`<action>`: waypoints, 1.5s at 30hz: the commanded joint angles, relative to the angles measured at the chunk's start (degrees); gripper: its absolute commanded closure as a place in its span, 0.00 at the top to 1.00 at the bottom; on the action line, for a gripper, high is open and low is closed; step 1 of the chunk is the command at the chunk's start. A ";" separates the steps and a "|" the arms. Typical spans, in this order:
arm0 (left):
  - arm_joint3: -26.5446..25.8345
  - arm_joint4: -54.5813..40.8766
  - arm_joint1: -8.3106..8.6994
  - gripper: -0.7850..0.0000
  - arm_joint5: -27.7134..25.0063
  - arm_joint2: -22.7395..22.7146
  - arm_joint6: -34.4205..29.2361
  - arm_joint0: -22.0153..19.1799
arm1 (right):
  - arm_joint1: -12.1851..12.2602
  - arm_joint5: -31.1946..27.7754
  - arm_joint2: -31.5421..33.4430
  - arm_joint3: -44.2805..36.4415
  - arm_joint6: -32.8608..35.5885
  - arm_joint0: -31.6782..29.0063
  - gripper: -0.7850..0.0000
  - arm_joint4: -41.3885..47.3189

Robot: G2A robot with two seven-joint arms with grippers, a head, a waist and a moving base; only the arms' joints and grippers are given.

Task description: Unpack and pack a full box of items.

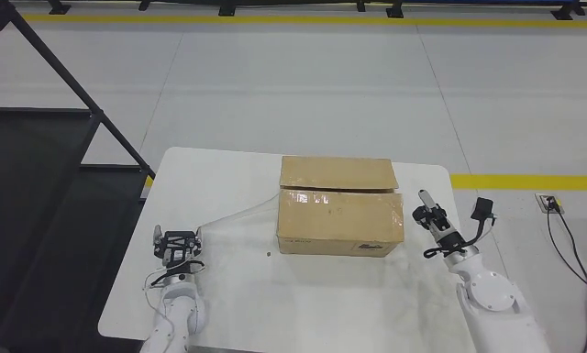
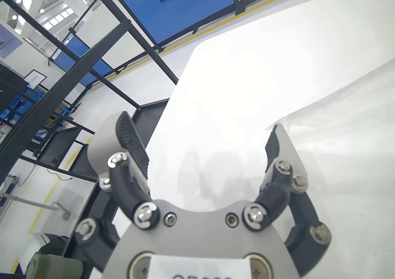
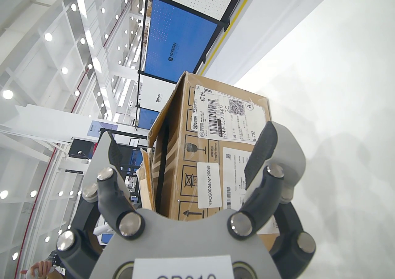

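Brown box (image 1: 339,206) in the middle of the frame, sitting on the white counter (image 1: 229,293), top flaps folded over. Left hand (image 1: 175,238) at lower left, well apart from the box, spread wide apart, holding nothing. Right hand (image 1: 427,210) at lower right, near the box, spread apart, holding nothing

The left pincer (image 2: 200,126) and the right pincer (image 3: 188,135) are built alike. Each has a flat grey metal base plate, black curved links, and pale grey fingers faced with black ribbed pads (image 2: 131,138). Silver screws (image 2: 143,215) and clip rings sit at every joint. A white label (image 3: 183,268) with dark print is stuck on each base plate. From above, the arms (image 1: 491,298) are white, rounded shells, and a black cable (image 1: 470,226) loops beside the right wrist.
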 commanded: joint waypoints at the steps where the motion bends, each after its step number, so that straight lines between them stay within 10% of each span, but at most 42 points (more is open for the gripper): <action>1: -0.01 0.97 0.06 1.00 -2.01 0.49 0.18 0.27 | 0.02 0.05 -0.02 -0.07 -0.03 -0.04 1.00 0.02; 12: -3.78 4.42 1.07 1.00 -7.12 -0.96 -1.57 3.86 | 0.15 0.22 -0.06 -0.48 -0.18 -0.36 1.00 0.26; 29: -24.16 -8.38 1.94 1.00 -14.59 -8.04 5.53 15.21 | 0.84 0.94 0.12 -0.56 3.80 2.28 1.00 -2.50; 45: -27.05 -15.97 1.32 1.00 -20.45 -5.83 8.08 13.98 | 1.58 3.19 1.12 -2.34 8.44 2.22 1.00 -3.80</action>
